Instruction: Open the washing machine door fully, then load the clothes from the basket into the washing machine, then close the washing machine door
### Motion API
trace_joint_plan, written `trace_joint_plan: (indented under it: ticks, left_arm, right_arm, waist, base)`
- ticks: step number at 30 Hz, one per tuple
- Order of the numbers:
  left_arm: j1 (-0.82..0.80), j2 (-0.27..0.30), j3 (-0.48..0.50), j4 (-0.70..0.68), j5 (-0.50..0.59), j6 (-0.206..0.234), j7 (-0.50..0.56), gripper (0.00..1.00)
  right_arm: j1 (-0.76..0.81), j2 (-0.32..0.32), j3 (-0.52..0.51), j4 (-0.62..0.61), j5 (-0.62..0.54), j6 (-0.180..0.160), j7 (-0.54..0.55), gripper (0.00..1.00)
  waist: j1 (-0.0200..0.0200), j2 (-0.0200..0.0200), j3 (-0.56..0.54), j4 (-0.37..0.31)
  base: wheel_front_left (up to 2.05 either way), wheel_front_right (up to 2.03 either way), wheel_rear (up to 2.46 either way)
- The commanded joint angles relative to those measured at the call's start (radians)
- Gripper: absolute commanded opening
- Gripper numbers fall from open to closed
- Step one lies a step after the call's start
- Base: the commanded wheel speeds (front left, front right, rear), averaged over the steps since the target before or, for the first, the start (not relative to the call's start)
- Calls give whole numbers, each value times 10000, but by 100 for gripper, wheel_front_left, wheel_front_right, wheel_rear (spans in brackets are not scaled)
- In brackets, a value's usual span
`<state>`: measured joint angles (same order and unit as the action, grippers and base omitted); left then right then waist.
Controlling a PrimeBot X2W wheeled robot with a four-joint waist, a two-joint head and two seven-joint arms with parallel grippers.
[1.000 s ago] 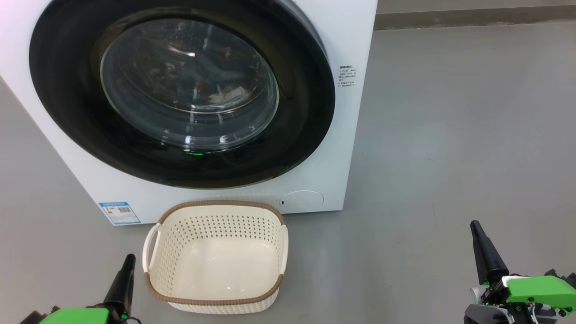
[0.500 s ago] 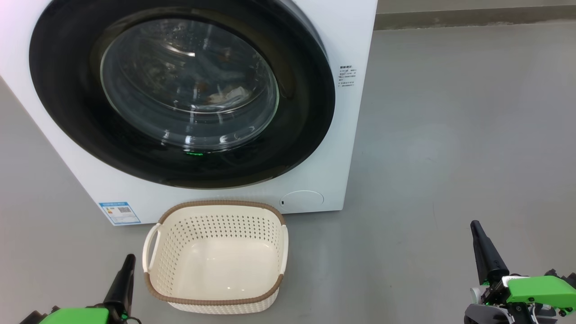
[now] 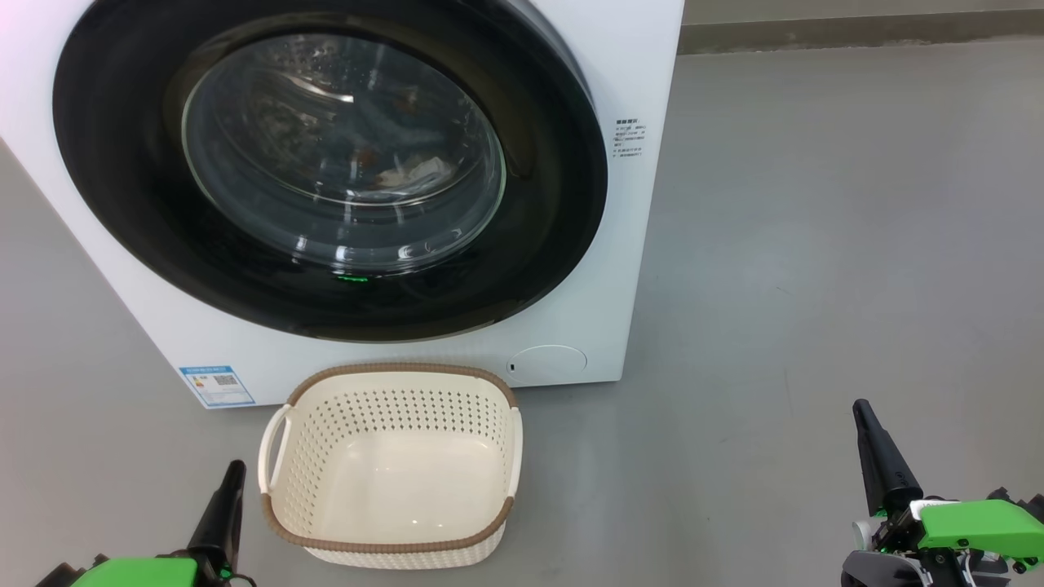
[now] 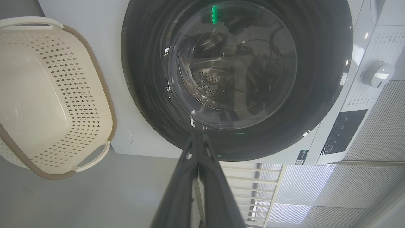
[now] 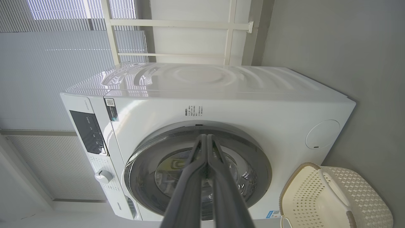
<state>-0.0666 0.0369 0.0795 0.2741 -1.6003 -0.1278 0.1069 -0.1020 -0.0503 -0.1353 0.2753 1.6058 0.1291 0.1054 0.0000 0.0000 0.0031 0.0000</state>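
On the smooth grey floor [image 3: 816,244], the washing machine [image 3: 640,65] and basket [image 3: 391,408]

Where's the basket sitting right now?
Head view, lower centre: the basket stands on the floor before the washing machine, below its door, nearer the left gripper.

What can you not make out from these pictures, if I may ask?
- Head view: the clothes behind the washing machine door are blurred by glass reflections; their number is unclear.
- Head view: the door's top is cut off by the upper edge.
- Head view: the printed label and blue sticker are too small to read.
- Left wrist view: the basket is cut by the left edge.
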Motion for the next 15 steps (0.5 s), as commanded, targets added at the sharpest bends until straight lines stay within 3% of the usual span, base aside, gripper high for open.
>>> trace_joint_plan:
  ticks: [1,15]
  left_arm:
    - [-414,133,344,-292,-83,-29,64,0]
    - [-414,133,344,-292,-83,-29,64,0]
  right_arm:
    - [-59,-11,221,-306,32,16,74,0]
    - [-59,-8,217,-305,30,16,76,0]
  waist:
    - [0,0,0,0]
    - [0,0,0,0]
  base:
    - [0,0,0]
    - [0,0,0]
